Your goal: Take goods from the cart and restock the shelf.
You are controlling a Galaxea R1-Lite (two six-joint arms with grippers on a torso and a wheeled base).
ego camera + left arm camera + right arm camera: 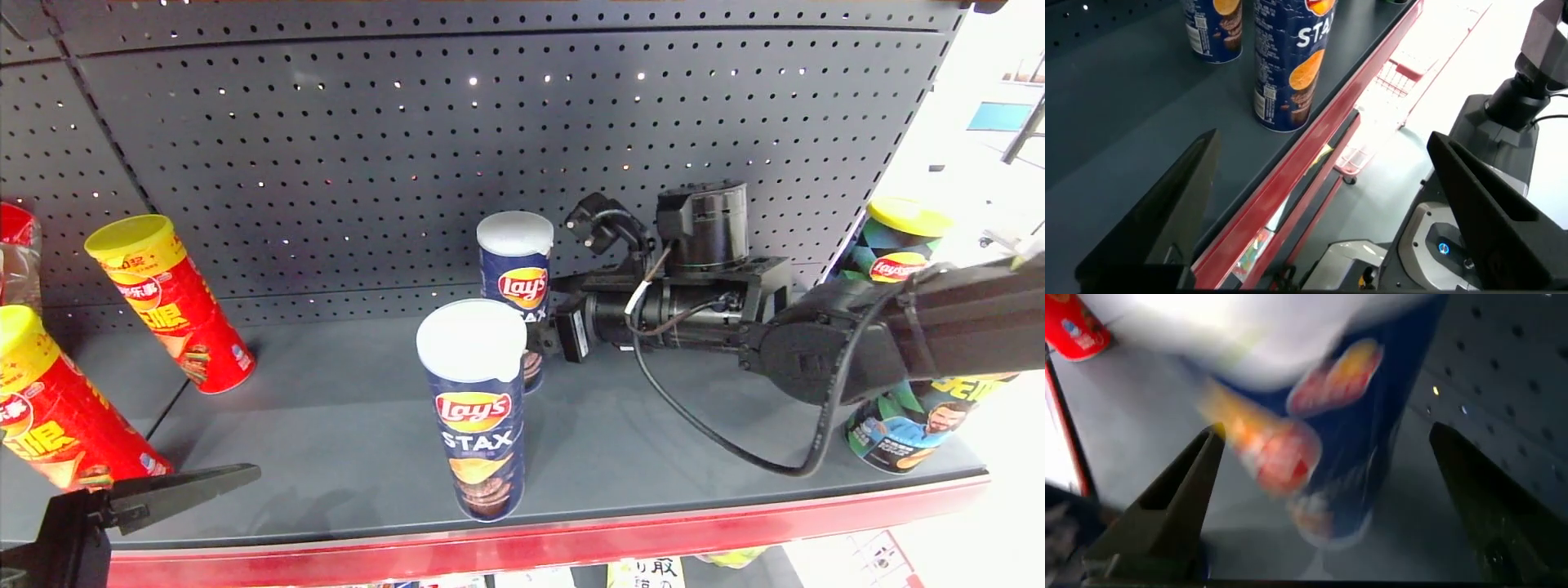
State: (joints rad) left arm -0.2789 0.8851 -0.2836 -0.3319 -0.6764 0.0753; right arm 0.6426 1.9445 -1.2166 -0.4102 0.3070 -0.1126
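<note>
Rear can behind front can, on shelf.

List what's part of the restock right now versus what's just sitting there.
In play: rear blue can, with right gripper open around it; front blue can; shelf.
Just there: red cans on the left; green cans on the right; left gripper, open, by the shelf's front edge.

Right gripper at rear blue can
</note>
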